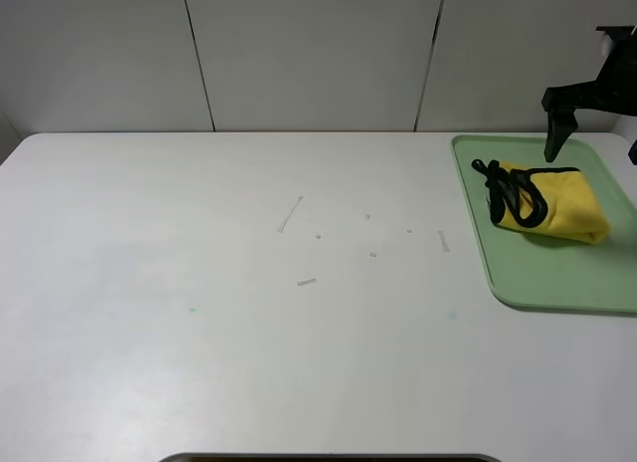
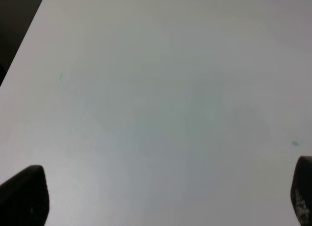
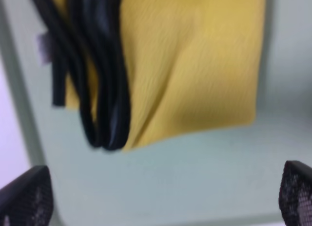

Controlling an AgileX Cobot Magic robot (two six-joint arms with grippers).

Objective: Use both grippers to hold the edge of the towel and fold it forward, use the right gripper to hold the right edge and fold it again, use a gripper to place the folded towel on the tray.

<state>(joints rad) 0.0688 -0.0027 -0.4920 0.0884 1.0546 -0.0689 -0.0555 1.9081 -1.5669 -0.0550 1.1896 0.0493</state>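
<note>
Now folded towel (image 1: pixel 552 201) on tray (image 1: pixel 557 283), just beneath right claw (image 3: pixel 161 197), fingers apart, empty

The tray (image 1: pixel 557 283) lies on the bench (image 1: pixel 249 313) at its right edge, toward the far right corner. The folded towel (image 1: pixel 557 203) lies in the tray, in its far half. The right end effector (image 1: pixel 592 138) hangs over the towel, apart from it.

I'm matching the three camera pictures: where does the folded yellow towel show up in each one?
Exterior high: the folded yellow towel lies on the green tray, far right.
Left wrist: not in it, only bare table.
Right wrist: it fills the upper middle.
Shared landmark: the towel's bunched black trim.
</note>
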